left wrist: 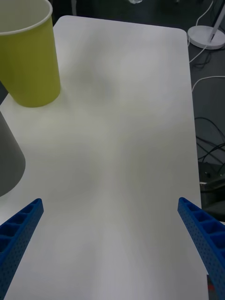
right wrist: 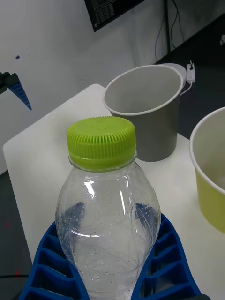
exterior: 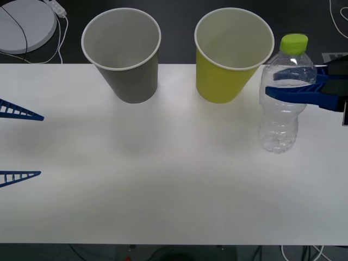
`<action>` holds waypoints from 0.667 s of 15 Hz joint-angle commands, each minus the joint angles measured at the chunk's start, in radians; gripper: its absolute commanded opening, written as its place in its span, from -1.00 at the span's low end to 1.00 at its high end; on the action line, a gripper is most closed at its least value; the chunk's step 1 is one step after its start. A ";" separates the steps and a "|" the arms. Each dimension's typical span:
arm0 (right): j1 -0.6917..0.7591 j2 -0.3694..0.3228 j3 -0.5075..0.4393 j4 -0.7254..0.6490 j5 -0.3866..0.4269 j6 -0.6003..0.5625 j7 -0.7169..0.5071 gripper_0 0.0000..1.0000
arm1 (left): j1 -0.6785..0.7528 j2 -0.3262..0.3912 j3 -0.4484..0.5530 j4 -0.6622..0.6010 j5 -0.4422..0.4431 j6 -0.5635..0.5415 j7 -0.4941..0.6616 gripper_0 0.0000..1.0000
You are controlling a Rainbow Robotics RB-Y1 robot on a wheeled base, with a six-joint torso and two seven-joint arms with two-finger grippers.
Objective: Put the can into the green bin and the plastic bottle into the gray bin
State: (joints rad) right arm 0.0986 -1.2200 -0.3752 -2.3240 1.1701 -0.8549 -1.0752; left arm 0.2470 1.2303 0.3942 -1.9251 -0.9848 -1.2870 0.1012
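The plastic bottle (exterior: 281, 109), clear with a lime-green cap, hangs in my right gripper above the table's right side, just right of the green bin (exterior: 223, 81). My right gripper (exterior: 272, 84) is shut on the plastic bottle's upper body, coming in from the right edge. In the right wrist view its blue fingers (right wrist: 47, 262) clasp the plastic bottle (right wrist: 108, 211) on both sides, with the gray bin (right wrist: 154, 126) and green bin (right wrist: 211, 187) beyond. The gray bin (exterior: 130, 81) stands left of the green one. My left gripper (exterior: 41, 145) hangs open over the table's left side. The can is out of view.
The white table (exterior: 163, 190) stretches wide in front of both bins. A round white base (exterior: 24, 24) with cables lies on the dark floor behind the back left corner. In the left wrist view, the open left gripper (left wrist: 110, 202) hangs above bare tabletop, green bin (left wrist: 33, 65) farther off.
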 commanded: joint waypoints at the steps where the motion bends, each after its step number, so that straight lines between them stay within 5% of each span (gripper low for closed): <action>1: -0.092 -0.027 0.042 -0.041 0.099 -0.001 -0.186 -1.00 | 0.000 0.000 0.000 0.000 0.000 0.000 0.000 1.00; 10: -0.551 -0.079 0.409 0.124 0.143 -0.029 -0.269 -1.00 | 0.000 0.000 0.000 0.000 0.000 0.000 0.000 1.00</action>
State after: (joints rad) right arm -0.4093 -1.2993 -0.0012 -2.2194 1.3126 -0.8811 -1.3438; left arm 0.2470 1.2303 0.3942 -1.9252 -0.9848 -1.2870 0.1012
